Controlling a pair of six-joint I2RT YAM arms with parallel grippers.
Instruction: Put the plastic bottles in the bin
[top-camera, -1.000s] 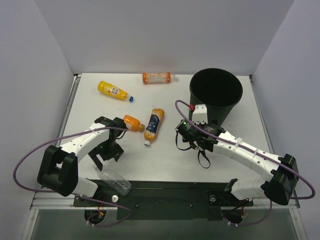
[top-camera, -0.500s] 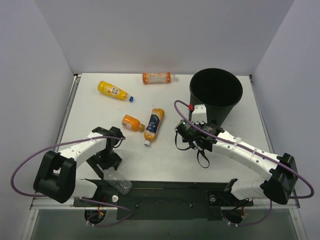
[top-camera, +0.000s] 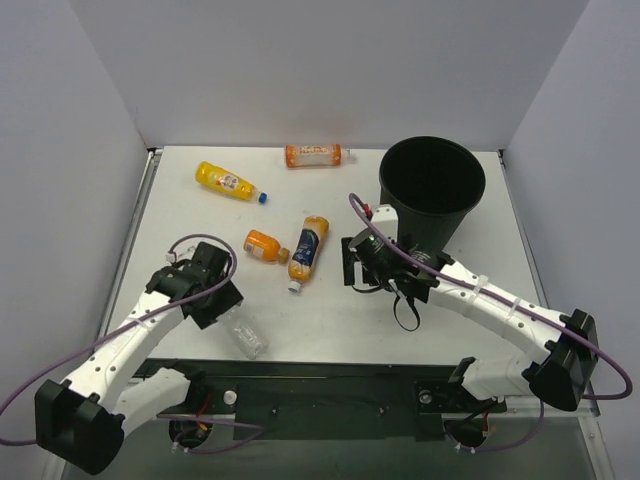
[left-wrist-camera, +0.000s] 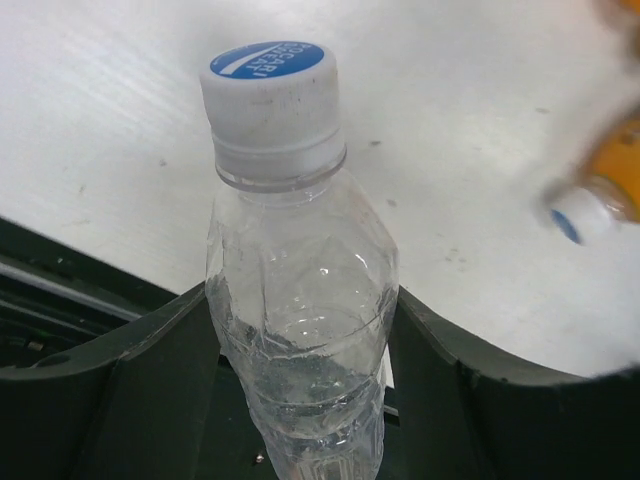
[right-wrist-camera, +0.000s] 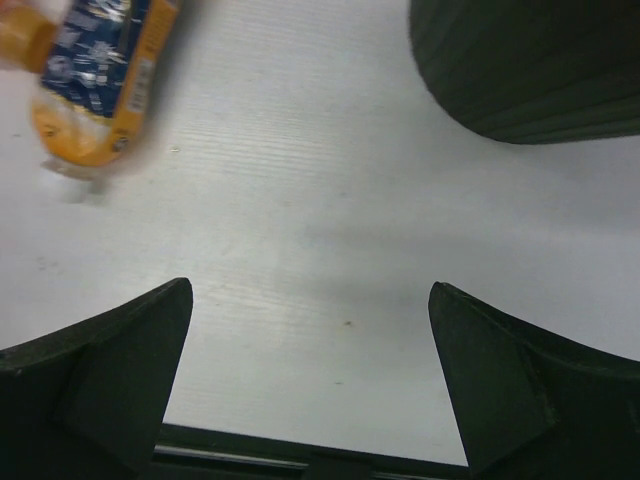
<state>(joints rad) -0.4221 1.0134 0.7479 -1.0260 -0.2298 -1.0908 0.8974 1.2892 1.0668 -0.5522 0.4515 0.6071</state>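
Near the left front edge of the surface (top-camera: 330, 310): left fingers (left-wrist-camera: 140, 380) closed in on the clear bottle (left-wrist-camera: 300, 330), one on each flank of its body, seemingly pressing it, blue-topped white cap pointing away from the wrist. Farther back on the left, a yellow bottle (top-camera: 228, 181) lying flat. Toward the middle, a small orange bottle (top-camera: 264, 245) just beside the blue-label bottle (top-camera: 308, 248), both on their sides. At the far edge, another orange bottle (top-camera: 313, 155). Right of centre, right fingers (right-wrist-camera: 110, 370) spread wide, holding nothing, over bare surface. Blue-label bottle to their left. Bin (top-camera: 460, 225) upright, near on the far right.
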